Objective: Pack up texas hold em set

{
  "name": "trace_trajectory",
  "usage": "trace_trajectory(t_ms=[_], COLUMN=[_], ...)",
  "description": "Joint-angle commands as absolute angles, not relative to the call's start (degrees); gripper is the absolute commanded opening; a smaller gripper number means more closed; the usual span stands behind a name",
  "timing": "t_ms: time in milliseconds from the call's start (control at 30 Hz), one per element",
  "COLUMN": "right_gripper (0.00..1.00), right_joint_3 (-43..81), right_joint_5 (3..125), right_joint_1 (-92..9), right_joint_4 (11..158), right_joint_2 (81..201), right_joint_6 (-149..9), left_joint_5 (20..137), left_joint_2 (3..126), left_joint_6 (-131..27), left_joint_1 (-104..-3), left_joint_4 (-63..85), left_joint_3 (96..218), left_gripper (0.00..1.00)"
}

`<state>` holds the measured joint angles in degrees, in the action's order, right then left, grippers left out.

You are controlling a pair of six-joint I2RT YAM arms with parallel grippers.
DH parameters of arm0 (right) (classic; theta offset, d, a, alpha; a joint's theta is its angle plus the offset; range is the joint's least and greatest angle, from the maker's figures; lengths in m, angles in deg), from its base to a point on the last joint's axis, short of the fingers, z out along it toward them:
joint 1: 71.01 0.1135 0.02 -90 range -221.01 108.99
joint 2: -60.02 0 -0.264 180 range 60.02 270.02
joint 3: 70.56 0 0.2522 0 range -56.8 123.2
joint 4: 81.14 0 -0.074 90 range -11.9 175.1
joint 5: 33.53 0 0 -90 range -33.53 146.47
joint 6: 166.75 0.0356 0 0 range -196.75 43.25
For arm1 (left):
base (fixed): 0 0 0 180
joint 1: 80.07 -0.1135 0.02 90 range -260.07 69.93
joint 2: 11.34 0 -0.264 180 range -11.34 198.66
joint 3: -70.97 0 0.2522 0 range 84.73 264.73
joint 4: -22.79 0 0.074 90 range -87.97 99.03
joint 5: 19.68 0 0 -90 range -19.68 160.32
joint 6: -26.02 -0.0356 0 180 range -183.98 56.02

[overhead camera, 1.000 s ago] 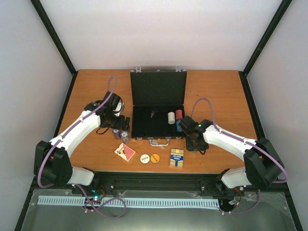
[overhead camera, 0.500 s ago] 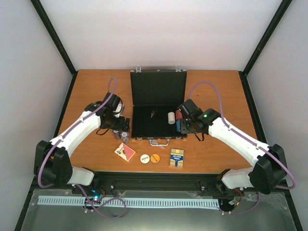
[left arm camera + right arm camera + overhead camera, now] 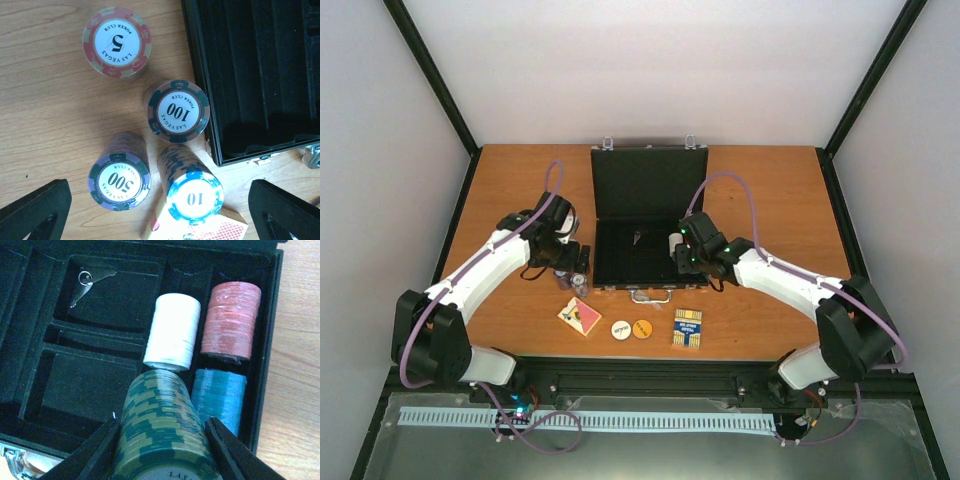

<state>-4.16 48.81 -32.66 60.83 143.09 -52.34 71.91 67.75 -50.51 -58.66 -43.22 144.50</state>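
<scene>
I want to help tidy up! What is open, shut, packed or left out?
Case: open, lid up.
Left gripper: open, empty.
Right gripper: shut on green stack.
White stack: in case.
Red stack: in case.
Blue stack: in case.
Four stacks: standing on table.
Decks: on table.
Discs: on table.

Blocked at right of the case (image 3: 100,380) by white stack (image 3: 172,332), red stack (image 3: 231,320), blue stack (image 3: 219,392). Open over bare left compartments. Tight among 4 upright stacks (image 3: 176,107) beside its left wall; clear over counter (image 3: 42,110) beyond.
</scene>
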Motion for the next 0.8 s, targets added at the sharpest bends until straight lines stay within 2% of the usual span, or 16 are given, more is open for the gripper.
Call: trace_trajectory(t_ms=[0,433,767], right_gripper=[0.03,0.03,0.03], right_joint_3=[-4.6,-1.2,-3.0], right_joint_5=[48.5,46.0,34.8], right_joint_1=[-32.3,-32.2,-30.4], right_joint_4=[70.7,71.2,78.8], right_joint_2=[144.1,153.6,155.8], right_joint_6=[-53.9,-52.9,-51.4], left_joint_5=[72.0,71.5,71.6], left_joint_2=[68.3,68.1,68.2], left_joint_6=[-50.0,-50.4,-50.3], left_joint_1=[-58.4,-58.4,-58.4], left_joint_4=[-42.8,-43.5,-43.9], left_joint_3=[146.6,146.6,146.9], left_gripper=[1.0,1.0,1.0])
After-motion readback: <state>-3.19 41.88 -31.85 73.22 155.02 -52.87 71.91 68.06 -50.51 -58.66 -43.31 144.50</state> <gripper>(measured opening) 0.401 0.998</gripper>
